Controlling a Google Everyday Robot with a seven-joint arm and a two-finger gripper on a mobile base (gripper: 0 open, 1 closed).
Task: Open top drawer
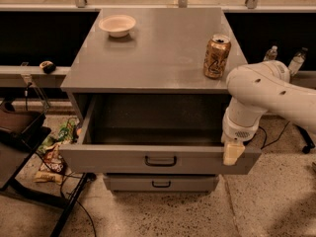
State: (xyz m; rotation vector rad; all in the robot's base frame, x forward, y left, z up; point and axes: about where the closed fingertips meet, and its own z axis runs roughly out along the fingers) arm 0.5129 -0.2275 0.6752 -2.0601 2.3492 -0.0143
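The top drawer (113,158) of the grey metal cabinet stands pulled well out. Its deep grey interior (158,125) shows nothing inside. A small black bar handle (160,160) sits in the middle of its wide front panel. My white arm (261,90) reaches in from the right. My gripper (233,152) hangs down at the right end of the drawer's front panel, against its top edge and well right of the handle. A narrower drawer (160,182) below is shut.
On the cabinet top (158,58) stand a white bowl (117,24) at the back left and a gold can (217,56) near the right edge. Snack bags (49,164) and a black stand (19,132) lie on the floor at the left. Two bottles (270,53) stand behind my arm.
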